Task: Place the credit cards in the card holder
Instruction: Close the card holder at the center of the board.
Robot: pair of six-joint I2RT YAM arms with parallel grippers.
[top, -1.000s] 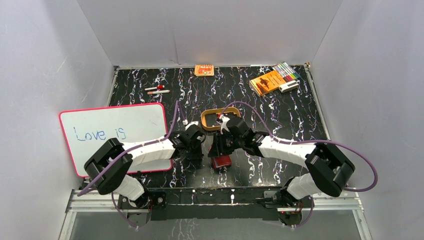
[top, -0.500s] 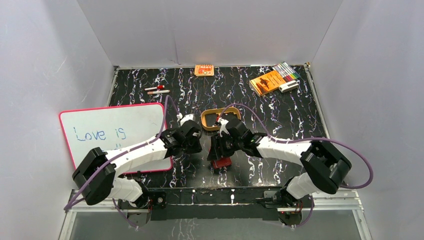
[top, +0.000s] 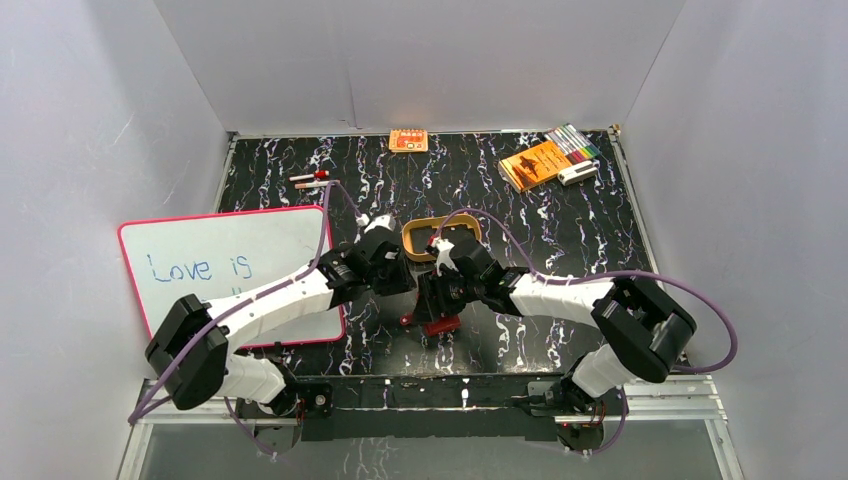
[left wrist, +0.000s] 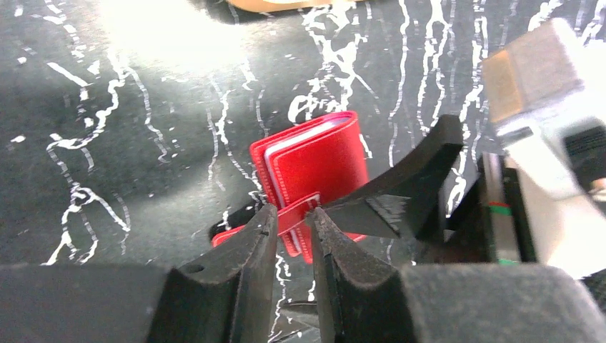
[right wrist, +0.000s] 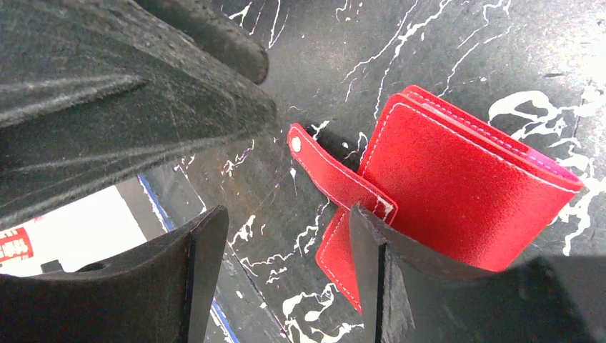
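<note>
The whiteboard (top: 230,265) at the left reads "Love is" in blue. The red card holder (left wrist: 314,161) lies folded on the surface at near centre, with its tab loose. The left pincer (left wrist: 293,214) is barely parted at the tab, and the right pincer (right wrist: 286,214) gapes wide; neither clamps anything. A tan tray (top: 412,240) sits just beyond.

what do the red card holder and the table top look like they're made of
Card holder: leather or faux leather, likely; matte grained red surface with white stitching along the edges. Table top: hard glossy sheet printed like black marble, perhaps laminate; it reflects a bright glare.
</note>
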